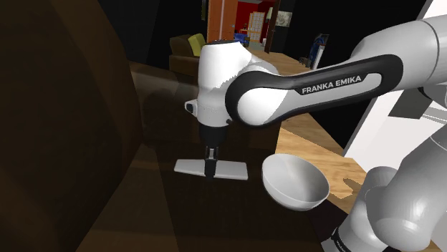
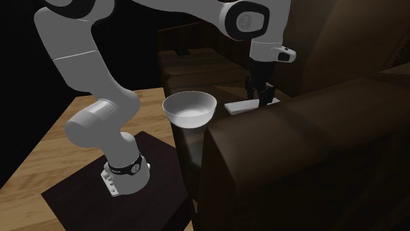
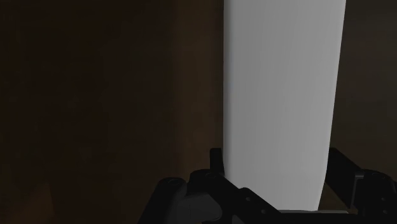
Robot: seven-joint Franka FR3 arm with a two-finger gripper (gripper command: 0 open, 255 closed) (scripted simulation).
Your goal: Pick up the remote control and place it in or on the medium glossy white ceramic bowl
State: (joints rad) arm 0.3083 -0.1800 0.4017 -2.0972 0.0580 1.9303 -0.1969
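The remote control (image 1: 233,170) is a flat, plain white slab lying level, low on the dark brown seat surface (image 1: 165,207). My black gripper (image 1: 210,170) points straight down and is shut across its middle. In the wrist view the remote (image 3: 283,95) runs away from the hand, clasped between the fingers (image 3: 216,167). The white bowl (image 1: 294,182) stands upright and empty a short way toward the shoulder view's right of the remote. In the second exterior view the bowl (image 2: 190,108) is to the left of the remote (image 2: 238,105) and the gripper (image 2: 263,97).
A tall dark brown sofa back (image 1: 64,129) rises along the shoulder view's left. A bulky brown cushion (image 2: 296,157) hides part of the remote in the second exterior view. The wooden floor (image 2: 39,151) and the arm's dark stand (image 2: 79,197) lie to the left of the bowl in the second exterior view.
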